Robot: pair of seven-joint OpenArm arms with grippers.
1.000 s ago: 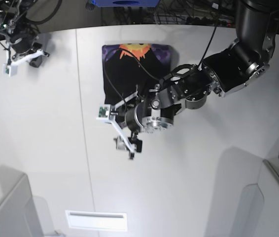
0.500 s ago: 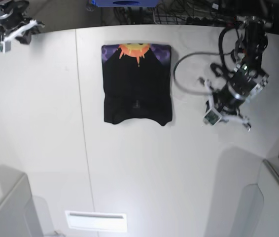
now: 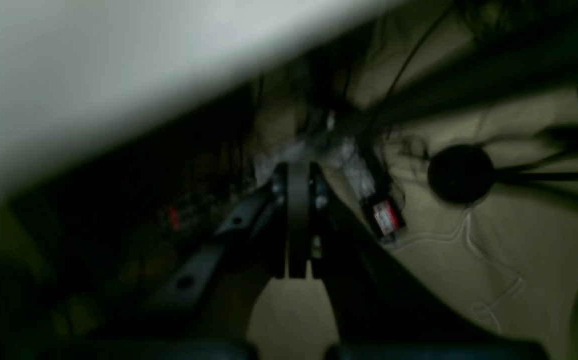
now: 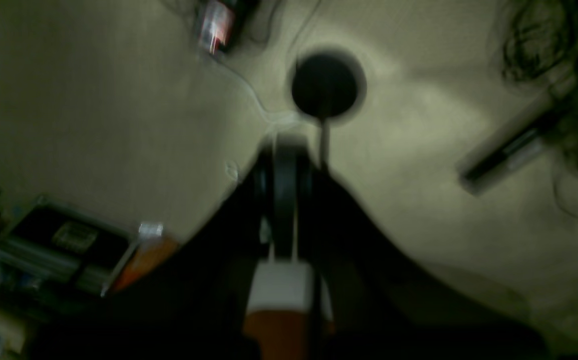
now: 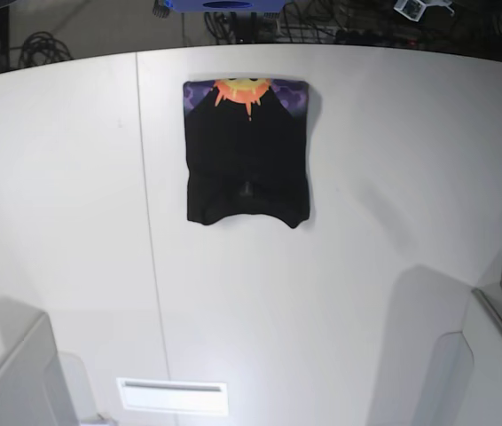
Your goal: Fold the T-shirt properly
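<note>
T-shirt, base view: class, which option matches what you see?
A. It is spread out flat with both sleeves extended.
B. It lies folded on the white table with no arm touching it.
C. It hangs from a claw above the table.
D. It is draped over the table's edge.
B: the T-shirt lies as a compact folded rectangle on the table, with no arm over the tabletop.
</note>
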